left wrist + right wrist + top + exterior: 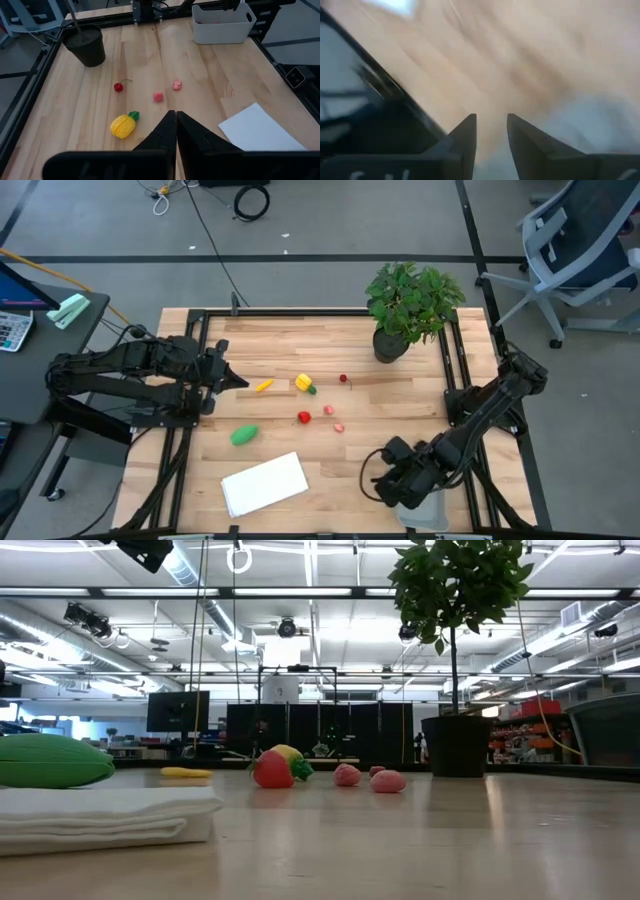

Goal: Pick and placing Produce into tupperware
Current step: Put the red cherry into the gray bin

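Two end effectors are in view. Left end effector (238, 381) hovers near the left edge of the wooden surface (400, 405), fingers pressed together and empty. Right end effector (491, 131) is moving fast above the table by the pale tupperware (428, 510) at the front right corner, fingers slightly apart, holding nothing visible. Produce lies mid-surface: a green oval (244, 435), yellow piece (264, 386), pineapple-like piece (305, 384), cherry (344, 379), strawberry (304, 417) and two pink bits (329, 410). White sheet (264, 483) lies in front.
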Controlling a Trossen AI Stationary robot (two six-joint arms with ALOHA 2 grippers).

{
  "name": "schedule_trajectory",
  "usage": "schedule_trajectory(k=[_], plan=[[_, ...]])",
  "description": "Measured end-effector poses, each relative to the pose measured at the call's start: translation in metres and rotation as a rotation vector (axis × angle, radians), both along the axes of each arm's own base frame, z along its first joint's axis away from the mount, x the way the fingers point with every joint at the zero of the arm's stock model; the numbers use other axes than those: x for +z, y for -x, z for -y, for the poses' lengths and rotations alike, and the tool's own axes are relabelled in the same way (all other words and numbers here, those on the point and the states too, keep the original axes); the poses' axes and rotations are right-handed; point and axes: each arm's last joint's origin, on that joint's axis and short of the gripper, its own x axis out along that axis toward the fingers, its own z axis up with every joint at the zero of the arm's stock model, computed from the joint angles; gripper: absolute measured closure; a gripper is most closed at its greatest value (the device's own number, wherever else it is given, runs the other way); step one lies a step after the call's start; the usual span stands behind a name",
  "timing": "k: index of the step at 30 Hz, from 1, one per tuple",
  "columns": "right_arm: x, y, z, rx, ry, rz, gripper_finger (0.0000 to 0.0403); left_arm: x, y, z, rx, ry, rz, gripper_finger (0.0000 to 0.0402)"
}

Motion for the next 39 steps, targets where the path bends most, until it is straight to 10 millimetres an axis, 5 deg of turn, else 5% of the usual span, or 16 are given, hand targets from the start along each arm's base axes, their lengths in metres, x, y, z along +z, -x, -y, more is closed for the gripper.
schedule_trajectory(k=[4,8,13,23,30,39], plan=[[0.028,-0.02,0.021,0.056,0.272,0.195,0.0289,0.001,-0.001,0.0,0.0,0.0,0.017,0.0391],[0.031,-0.04,0.053,0.153,0.438,0.178,0.0288,0.002,-0.001,0.0,0.0,0.0,0.028,0.0387],[-0.001,-0.056,0.111,0.078,0.46,0.007,0.0286,0.002,-0.001,0.0,0.0,0.0,0.027,0.0378],[-0.072,-0.054,0.212,-0.094,0.376,-0.185,0.0286,0.002,-0.001,0.0,0.0,0.0,0.026,0.0391],[-0.089,-0.064,0.237,-0.058,0.258,-0.013,0.0285,0.002,-0.001,0.0,0.0,0.0,0.026,0.0382],[-0.089,-0.063,0.246,-0.055,0.267,-0.014,0.0285,0.002,-0.001,0.0,0.0,-0.001,0.026,0.0386]])
